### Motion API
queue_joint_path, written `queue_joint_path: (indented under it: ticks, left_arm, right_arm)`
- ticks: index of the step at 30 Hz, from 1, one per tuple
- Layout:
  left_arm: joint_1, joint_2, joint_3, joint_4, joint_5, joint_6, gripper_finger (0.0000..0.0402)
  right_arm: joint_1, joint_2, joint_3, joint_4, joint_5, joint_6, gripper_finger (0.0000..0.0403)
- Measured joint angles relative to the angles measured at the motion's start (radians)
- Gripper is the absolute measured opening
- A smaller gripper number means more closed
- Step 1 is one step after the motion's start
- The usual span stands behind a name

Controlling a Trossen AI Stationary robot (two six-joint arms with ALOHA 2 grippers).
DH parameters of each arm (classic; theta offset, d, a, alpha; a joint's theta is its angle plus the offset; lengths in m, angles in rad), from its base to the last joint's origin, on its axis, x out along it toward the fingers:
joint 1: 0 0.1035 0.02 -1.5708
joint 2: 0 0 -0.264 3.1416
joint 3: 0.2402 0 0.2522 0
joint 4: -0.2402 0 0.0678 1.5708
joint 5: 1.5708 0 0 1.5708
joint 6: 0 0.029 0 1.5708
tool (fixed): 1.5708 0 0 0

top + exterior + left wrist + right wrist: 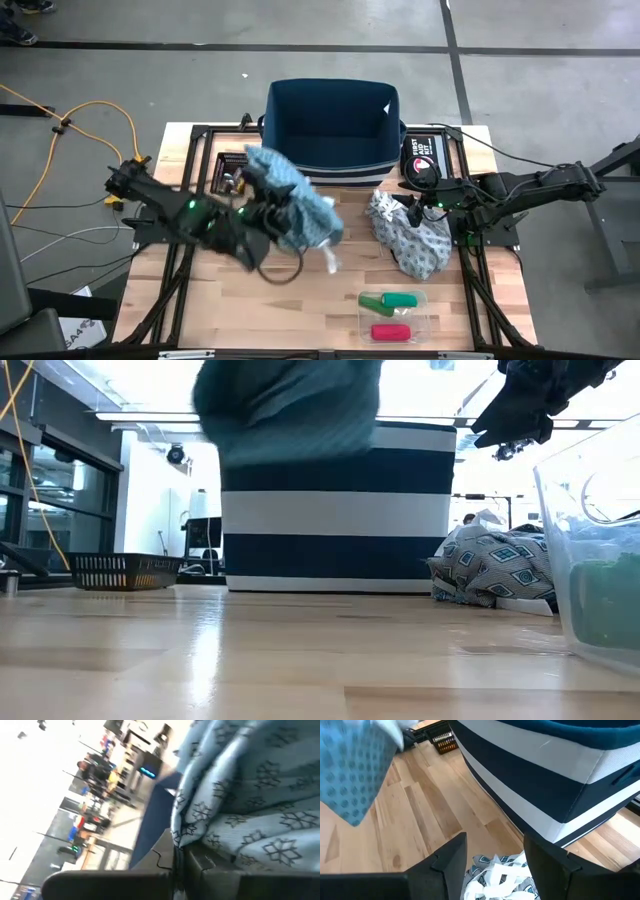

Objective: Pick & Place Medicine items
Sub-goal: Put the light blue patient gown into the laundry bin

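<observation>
Medicine items sit lower right of the high view in a clear plastic tray (425,318): two green tubes (390,299) side by side, one red-pink tube (390,332) below them, all small, smooth, rounded. Left gripper (268,218), centre-left, has its fingers together, pinching a soft teal cloth (300,205) with a snowflake print, lifted off the wood table (250,310). Right gripper (420,212), jaws apart and holding nothing, hovers over the crumpled grey patterned cloth (415,240). Navy-and-white striped fabric bin (332,125) stands top centre; black first aid pouch (420,160) just right of it.
</observation>
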Motion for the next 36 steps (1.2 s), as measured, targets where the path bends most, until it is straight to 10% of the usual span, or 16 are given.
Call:
queue_joint_path:
  ticks: [11, 25, 36]
  left_arm:
    - [0.297, -0.003, 0.001, 0.742, 0.060, 0.802, 0.0001]
    - [0.767, 0.077, 0.002, 0.528, 0.587, 0.507, 0.0001]
    - [0.943, 0.298, 0.002, 0.506, 0.740, 0.421, 0.0001]
  right_arm:
    - [0.000, 0.000, 0.000, 0.000, 0.000, 0.000, 0.0184]
    - [0.000, 0.000, 0.000, 0.000, 0.000, 0.000, 0.0184]
    - [0.000, 0.000, 0.000, 0.008, 0.000, 0.000, 0.0184]
